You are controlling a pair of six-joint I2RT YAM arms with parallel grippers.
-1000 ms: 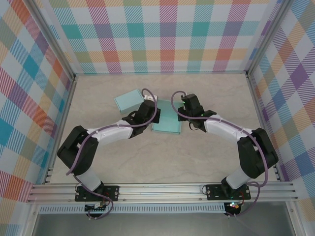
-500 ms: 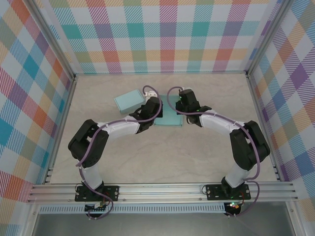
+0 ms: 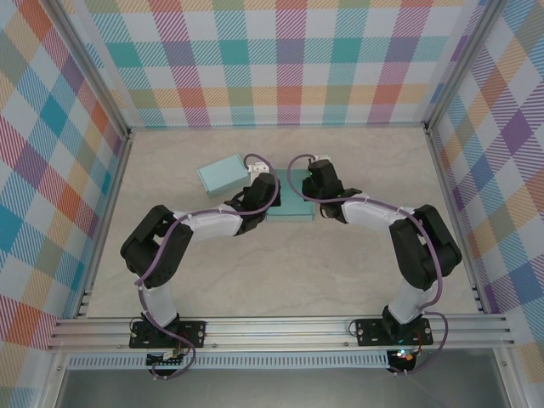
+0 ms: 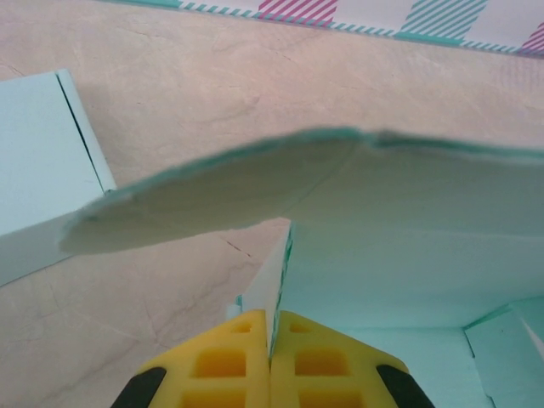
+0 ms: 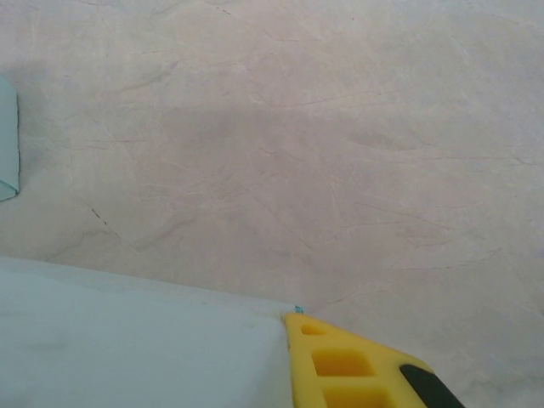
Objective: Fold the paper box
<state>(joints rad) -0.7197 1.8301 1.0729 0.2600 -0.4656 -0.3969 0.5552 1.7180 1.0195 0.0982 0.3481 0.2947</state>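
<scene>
Pinching one wall of the paper box [image 4: 408,272], left claw [image 4: 270,327] sits closed.

Pale teal paper box [image 3: 291,206], mid-table, one flap [image 4: 255,191] raised — bowed

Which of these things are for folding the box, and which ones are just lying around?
For the job:
- the paper box, half folded between the two arms
- the left gripper, pinching one of its walls

Just lying about:
- the second teal box, off to the left
</scene>
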